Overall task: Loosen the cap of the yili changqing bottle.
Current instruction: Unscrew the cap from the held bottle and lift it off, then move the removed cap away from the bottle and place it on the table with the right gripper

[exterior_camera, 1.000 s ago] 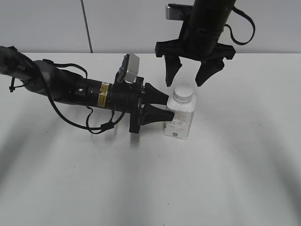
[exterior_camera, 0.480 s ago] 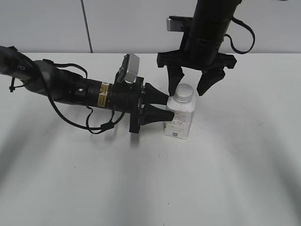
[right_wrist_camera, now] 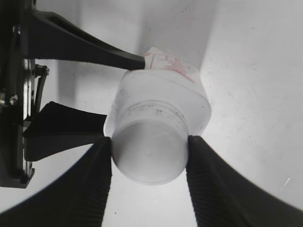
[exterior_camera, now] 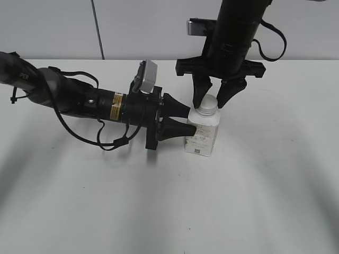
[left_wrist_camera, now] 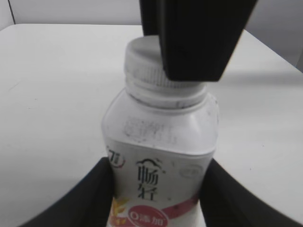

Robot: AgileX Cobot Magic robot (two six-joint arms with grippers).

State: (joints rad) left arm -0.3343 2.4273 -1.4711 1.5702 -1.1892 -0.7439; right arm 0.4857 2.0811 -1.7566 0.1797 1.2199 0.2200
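Note:
The yili changqing bottle (exterior_camera: 203, 135) stands upright on the white table, a small white bottle with a pink-red label edge. It also shows in the left wrist view (left_wrist_camera: 158, 156) and the right wrist view (right_wrist_camera: 161, 90). Its white ribbed cap (exterior_camera: 208, 103) sits on the neck, seen too in the left wrist view (left_wrist_camera: 142, 61) and the right wrist view (right_wrist_camera: 149, 153). My left gripper (exterior_camera: 183, 120) reaches in from the left and is shut on the bottle's body (left_wrist_camera: 156, 198). My right gripper (exterior_camera: 213, 100) comes down from above, its fingers touching both sides of the cap (right_wrist_camera: 149, 158).
The white table (exterior_camera: 254, 201) stretches around the bottle. A grey wall (exterior_camera: 53, 26) stands behind the table's far edge. The left arm with its cables (exterior_camera: 79, 100) lies low across the left of the table.
My right gripper has come down over the cap and closed its fingers on it. The left gripper and the bottle have stayed in place.

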